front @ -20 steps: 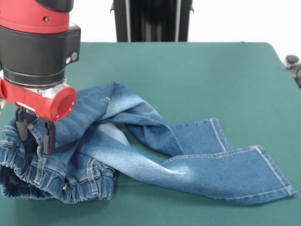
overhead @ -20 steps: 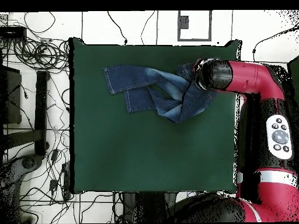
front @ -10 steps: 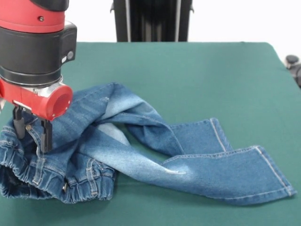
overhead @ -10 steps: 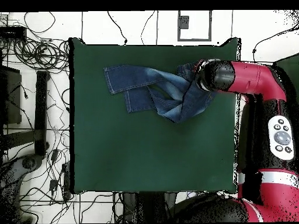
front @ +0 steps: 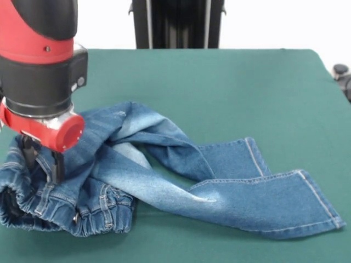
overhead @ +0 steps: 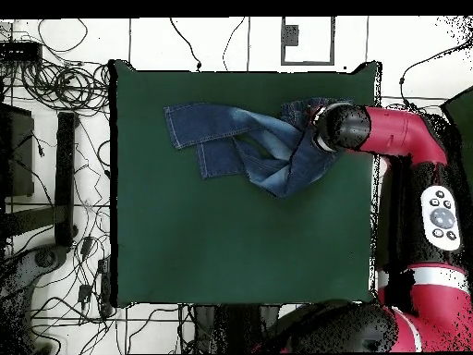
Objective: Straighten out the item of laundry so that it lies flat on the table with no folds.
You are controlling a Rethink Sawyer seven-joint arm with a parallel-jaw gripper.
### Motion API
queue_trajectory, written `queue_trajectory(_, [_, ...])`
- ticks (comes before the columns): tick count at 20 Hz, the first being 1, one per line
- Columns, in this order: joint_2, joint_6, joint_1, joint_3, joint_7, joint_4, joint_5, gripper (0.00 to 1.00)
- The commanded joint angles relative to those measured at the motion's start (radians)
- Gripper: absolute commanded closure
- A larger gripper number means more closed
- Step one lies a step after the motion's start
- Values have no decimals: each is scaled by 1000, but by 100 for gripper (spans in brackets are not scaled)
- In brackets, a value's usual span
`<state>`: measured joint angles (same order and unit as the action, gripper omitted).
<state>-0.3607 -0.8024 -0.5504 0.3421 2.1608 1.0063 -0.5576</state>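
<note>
the red and black arm's wrist covers the gripper (front: 43,160) and part of the crumpled blue denim jeans' (front: 164,175) waistband.

table (front: 230,87): dark green cloth | on it: jeans (front: 164,175), crumpled, legs crossed, near one edge
</note>
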Motion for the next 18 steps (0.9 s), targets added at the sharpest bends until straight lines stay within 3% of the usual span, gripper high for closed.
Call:
queue_trajectory(1, [121,32,13,76,-209,135,-10,0])
queue_trajectory(14, [132,6,42,60,-168,133,11,0])
queue_trajectory(15, [127,20,42,62,-176,140,5,100])
queue_trajectory(18, [116,33,56,46,-144,144,-2,100])
